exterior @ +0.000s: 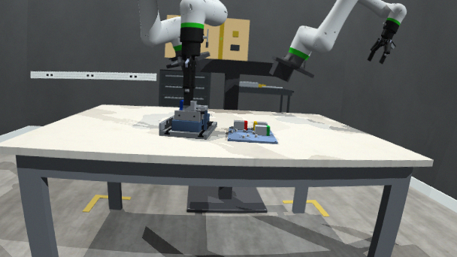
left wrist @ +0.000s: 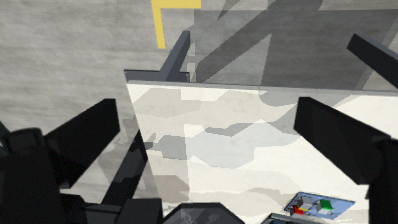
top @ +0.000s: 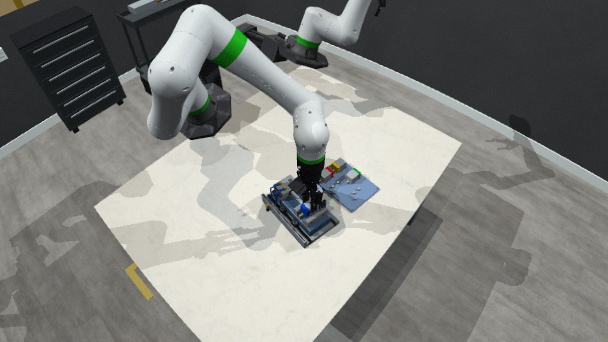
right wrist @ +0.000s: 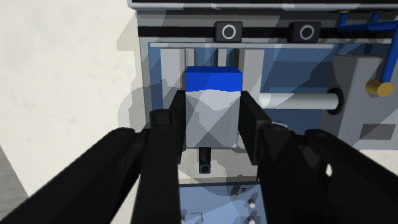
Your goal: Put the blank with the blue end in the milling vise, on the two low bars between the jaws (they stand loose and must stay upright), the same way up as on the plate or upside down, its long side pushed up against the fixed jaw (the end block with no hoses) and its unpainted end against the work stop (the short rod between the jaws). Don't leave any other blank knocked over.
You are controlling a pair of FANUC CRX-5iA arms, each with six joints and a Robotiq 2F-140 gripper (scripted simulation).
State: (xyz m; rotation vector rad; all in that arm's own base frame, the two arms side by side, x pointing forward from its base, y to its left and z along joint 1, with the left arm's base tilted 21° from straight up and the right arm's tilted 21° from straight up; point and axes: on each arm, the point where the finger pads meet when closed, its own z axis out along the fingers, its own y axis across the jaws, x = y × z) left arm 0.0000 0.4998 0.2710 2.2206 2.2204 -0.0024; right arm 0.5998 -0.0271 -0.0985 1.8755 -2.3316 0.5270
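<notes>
In the right wrist view, the grey fixed jaw (right wrist: 171,75) (exterior: 188,115) stands left of centre. At centre, the right arm's black pincer (top: 315,206) (exterior: 189,103) (right wrist: 212,120) pinches the grey block-shaped blank with the blue end (top: 305,209) (exterior: 182,104) (right wrist: 212,117) by its long sides, over the vise. The blue end points to the top of the frame, the bare end towards the short black work stop (right wrist: 204,156). The step looks like lowering: come down straight and level, since a tilt could topple the loose bars. Whether it touches them I cannot tell. Once seated, ease it leftward to the jaw and down-frame to the stop.

At the exterior view's upper right, the left arm's pincer (top: 380,9) (exterior: 376,59) (left wrist: 206,106) is spread and empty; keep it off the desk (top: 240,295) (exterior: 210,152) (left wrist: 225,180).
</notes>
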